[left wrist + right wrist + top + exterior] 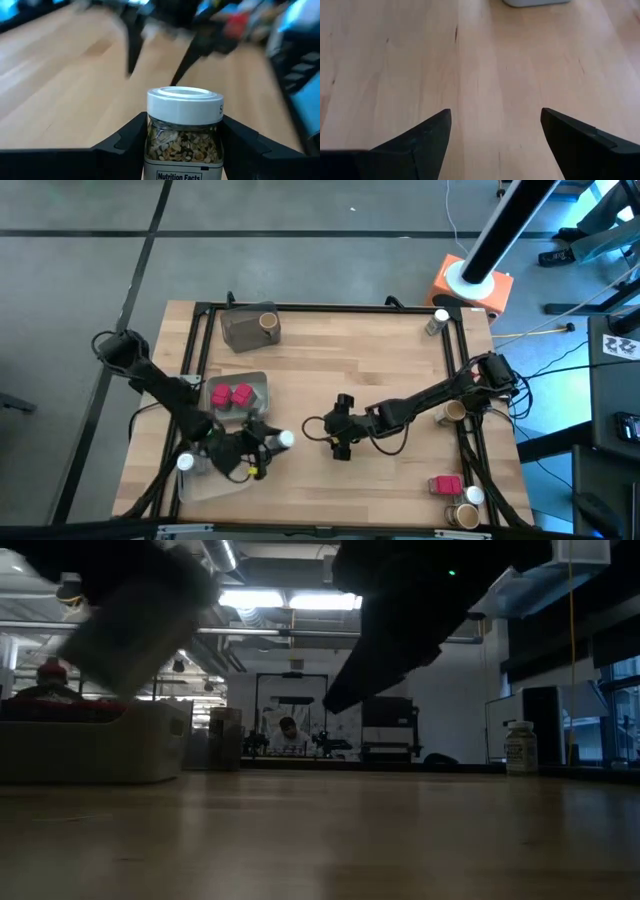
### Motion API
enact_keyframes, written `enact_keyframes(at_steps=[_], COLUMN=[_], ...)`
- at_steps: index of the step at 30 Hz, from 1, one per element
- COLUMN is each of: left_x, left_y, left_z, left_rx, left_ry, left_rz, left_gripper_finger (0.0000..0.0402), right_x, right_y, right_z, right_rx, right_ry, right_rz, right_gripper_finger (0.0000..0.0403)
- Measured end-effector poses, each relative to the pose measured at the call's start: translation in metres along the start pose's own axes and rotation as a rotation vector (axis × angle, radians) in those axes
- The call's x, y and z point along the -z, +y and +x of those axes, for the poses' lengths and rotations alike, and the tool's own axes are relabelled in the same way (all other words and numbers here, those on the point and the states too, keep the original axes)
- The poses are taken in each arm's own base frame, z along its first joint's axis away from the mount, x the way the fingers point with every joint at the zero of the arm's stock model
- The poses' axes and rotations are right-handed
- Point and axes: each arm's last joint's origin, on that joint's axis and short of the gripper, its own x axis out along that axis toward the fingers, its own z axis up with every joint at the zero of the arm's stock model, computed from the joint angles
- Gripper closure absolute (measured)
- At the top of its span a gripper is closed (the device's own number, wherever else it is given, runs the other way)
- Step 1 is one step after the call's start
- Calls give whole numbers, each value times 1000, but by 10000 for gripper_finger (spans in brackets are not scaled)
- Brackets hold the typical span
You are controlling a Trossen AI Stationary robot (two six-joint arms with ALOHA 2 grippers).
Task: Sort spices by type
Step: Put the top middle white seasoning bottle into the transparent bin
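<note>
The left tool (pixel 182 145) is clenched on a small clear jar with a white cap (pixel 184 127), its two dark fingers (pixel 125 142) pressing the jar's sides. The jar's label reads "Nutrition Facts" along its upper edge, and a single letter "S" shows on the rim of the cap; pale chopped flakes fill the glass. From above, this left tool (pixel 262 444) sits near the front left of the wooden worktop (pixel 340 360), just beside a clear tray (pixel 215 480) in which another white-capped jar (pixel 185 463) lies.

Behind it, a grey tray (pixel 258 383) holds two pink-red packets (pixel 231 394). A second grey tray (pixel 240 332) near the back left contains one brown-topped round jar (pixel 267 322).

The right tool (pixel 495 132) is released, its fingers spread wide over bare wood at the middle of the worktop.

Other spices stand along the right side: a white-capped jar (pixel 438 321) at the back corner, a tan-topped jar (pixel 453 412) by the right arm, and at the front right a pink-red packet (pixel 445 484), a white-capped jar (pixel 474 497) and a tan-topped jar (pixel 463 516) close together.

In the low view, a white-capped jar (pixel 520 747) shows a label too small to read.
</note>
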Motion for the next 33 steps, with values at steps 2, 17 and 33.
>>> enact_keyframes(at_steps=[2,17,33], left_x=[-3,22,47], left_y=[9,44,55], left_z=[8,64,95], left_rx=[71,144,81], left_ry=[-81,-258,-169], left_rz=[3,114,113], left_gripper_finger=[220,220,213], right_x=[3,44,50], right_y=[2,7,5], right_z=[-1,2,4], right_rx=[14,137,177], right_ry=[20,69,60], right_rz=[-3,66,89], right_gripper_finger=[95,95,95])
